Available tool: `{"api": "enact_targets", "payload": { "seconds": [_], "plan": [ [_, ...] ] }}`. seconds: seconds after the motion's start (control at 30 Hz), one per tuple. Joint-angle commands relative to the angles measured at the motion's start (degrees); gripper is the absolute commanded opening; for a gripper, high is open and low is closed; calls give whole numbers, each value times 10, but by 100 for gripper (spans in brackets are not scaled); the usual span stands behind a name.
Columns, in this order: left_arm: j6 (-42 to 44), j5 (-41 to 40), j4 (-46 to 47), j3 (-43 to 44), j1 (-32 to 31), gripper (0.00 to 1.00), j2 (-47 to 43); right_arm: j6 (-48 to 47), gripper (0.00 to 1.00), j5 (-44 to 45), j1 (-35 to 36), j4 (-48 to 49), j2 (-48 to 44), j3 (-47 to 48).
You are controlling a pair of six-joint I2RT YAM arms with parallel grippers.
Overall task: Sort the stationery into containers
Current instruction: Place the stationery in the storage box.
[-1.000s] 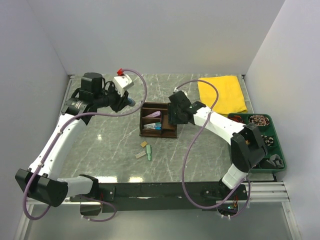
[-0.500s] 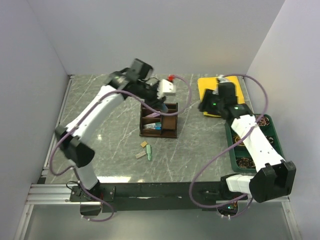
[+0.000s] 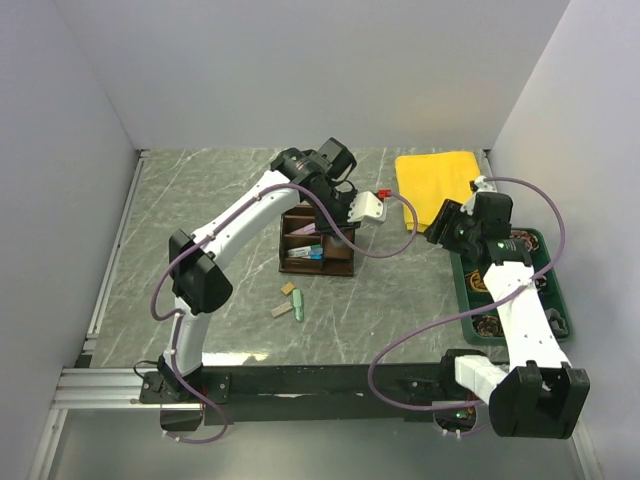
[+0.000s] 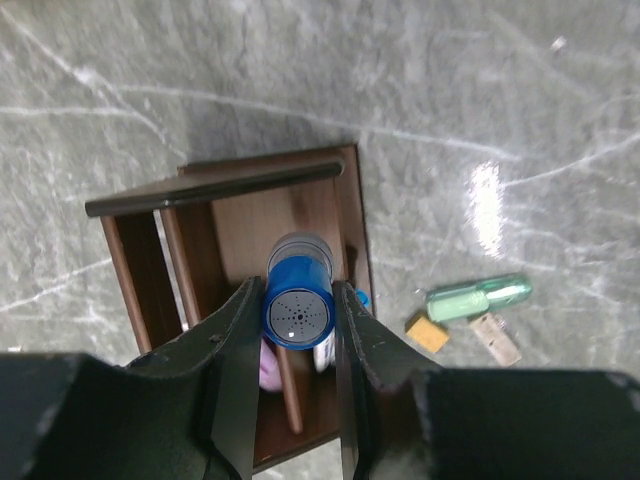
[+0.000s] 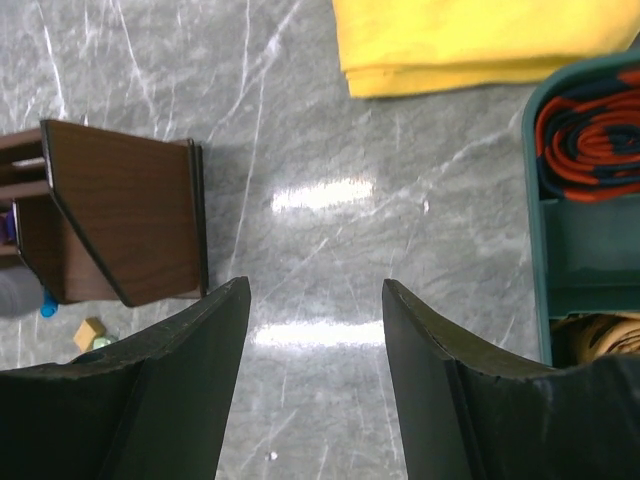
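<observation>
Pinching the blue-capped bottle (image 4: 298,312) between both fingers, my left gripper (image 4: 297,298) hangs directly over the dark wooden organiser (image 4: 250,225). The cap end faces the wrist camera and the pale body points down into the box; which compartment lies beneath it I cannot tell. Just under the left finger I see something pink (image 4: 268,372) lying in a compartment, and a bit of blue (image 4: 362,298) shows beside the right finger. Out to the right of this gripper, on the grey marbled table (image 4: 500,120), three loose pieces lie close together: a slim green item (image 4: 478,297), a tan eraser (image 4: 427,335) and a paler beige piece (image 4: 497,339). Whether they touch I cannot make out.

My right gripper (image 5: 313,290) is spread wide with nothing between its fingers, hovering above bare table. The organiser sits off to its left, the folded yellow cloth (image 5: 480,40) lies ahead of it, and the dark green tray (image 5: 533,230) is to its right. Red and dark blue coiled bands (image 5: 590,140) fill one tray compartment and tan bands (image 5: 600,335) the next. From overhead, this gripper sits between organiser and tray, well apart from the left one.
</observation>
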Motion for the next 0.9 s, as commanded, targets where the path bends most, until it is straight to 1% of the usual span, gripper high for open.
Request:
{"api": "enact_targets", "payload": {
  "seconds": [0.0, 0.13, 0.17, 0.23, 0.43, 0.47, 0.63, 0.67, 0.7, 0.73, 0.77, 0.8, 0.87],
  "plan": [
    [16, -32, -2, 2, -2, 4, 5, 11, 63, -27, -12, 27, -12, -18],
    [6, -39, 36, -27, -1, 6, 5, 18, 63, -37, -18, 31, -9, -19],
    [5, -41, 45, -32, -1, 8, 6, 18, 63, -38, -19, 31, -7, -18],
    [0, -43, 62, -37, 3, 9, 11, 18, 63, -40, -20, 33, -1, -16],
    [-12, -42, 91, -44, 11, 16, 20, 23, 63, -43, -23, 35, 11, -9],
    [-12, -46, 102, -47, 12, 19, 20, 25, 63, -43, -24, 35, 13, -9],
    [-20, -46, 119, -51, 23, 27, 19, 29, 63, -49, -24, 32, 7, -19],
    [-20, -44, 121, -52, 25, 33, 17, 28, 63, -50, -24, 32, 6, -21],
    [-21, -45, 126, -56, 27, 35, 11, 28, 63, -50, -24, 31, 2, -27],
    [-18, -44, 130, -66, 30, 36, 6, 29, 63, -51, -25, 31, 1, -30],
    [-17, -43, 137, -74, 33, 41, -1, 32, 63, -52, -24, 32, -2, -32],
    [-19, -41, 160, -94, 34, 43, -15, 34, 63, -54, -24, 33, -3, -38],
    [-17, -39, 176, -110, 37, 46, -30, 39, 63, -58, -24, 35, -7, -44]
  ]
}}
